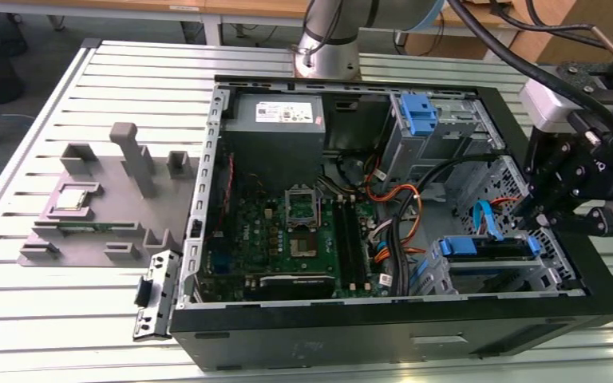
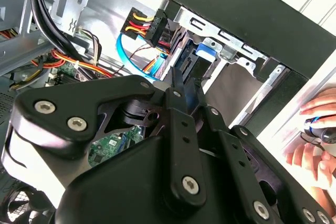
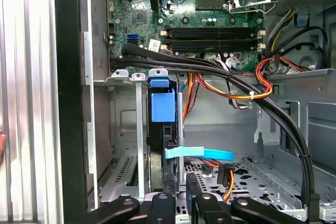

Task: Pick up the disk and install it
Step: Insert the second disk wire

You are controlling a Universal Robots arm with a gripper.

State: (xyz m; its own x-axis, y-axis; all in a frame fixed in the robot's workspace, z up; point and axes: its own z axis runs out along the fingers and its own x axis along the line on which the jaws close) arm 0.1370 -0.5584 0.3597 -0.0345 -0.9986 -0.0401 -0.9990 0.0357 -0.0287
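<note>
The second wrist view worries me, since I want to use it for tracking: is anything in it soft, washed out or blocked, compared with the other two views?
In the second wrist view the tool blocks the lower half, and the table slats at the upper right are washed out. The first wrist view is evenly lit, the motherboard crisp. The exterior view shows the case clearly, its interior shadowed.

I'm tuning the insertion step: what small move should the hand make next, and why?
Probably a short push along the slot: in the first wrist view the disk stands on edge inside the drive cage, with the hand close at its near end, so seating it may be unfinished.
</note>
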